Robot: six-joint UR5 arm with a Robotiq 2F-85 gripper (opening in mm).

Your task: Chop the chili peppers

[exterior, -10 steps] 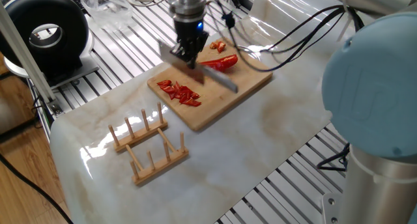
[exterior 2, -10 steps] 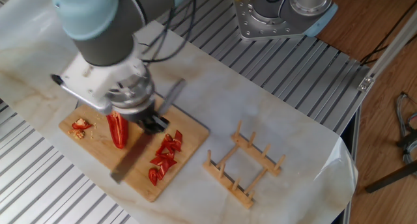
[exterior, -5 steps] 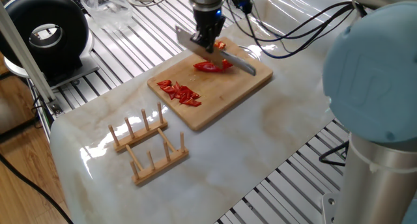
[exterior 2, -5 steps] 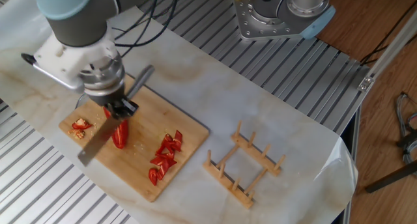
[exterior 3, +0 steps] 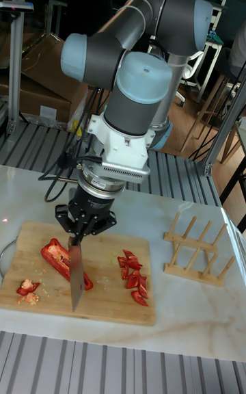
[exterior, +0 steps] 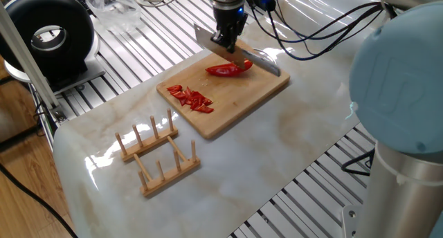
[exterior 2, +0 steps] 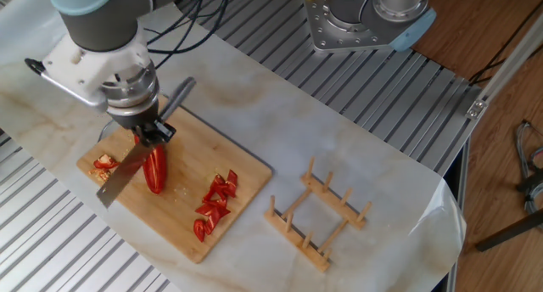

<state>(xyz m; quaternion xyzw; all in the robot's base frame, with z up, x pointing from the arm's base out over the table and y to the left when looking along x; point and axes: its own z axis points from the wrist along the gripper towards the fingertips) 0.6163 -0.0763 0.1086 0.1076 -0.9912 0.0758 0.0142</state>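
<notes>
A bamboo cutting board carries the chili peppers. One long red chili half lies whole. A pile of chopped red bits sits toward the board's other end. My gripper is shut on a knife. The blade hangs just over the chili half, on the side away from the bits. I cannot tell whether it touches the chili half.
Small red and pale scraps lie at the board's end. A wooden peg rack stands beside the board on the marble sheet. A black round device sits at the far left. Cables trail behind the gripper.
The gripper and knife have moved away from the chopped pile. The chili half and the bits have stayed put.
</notes>
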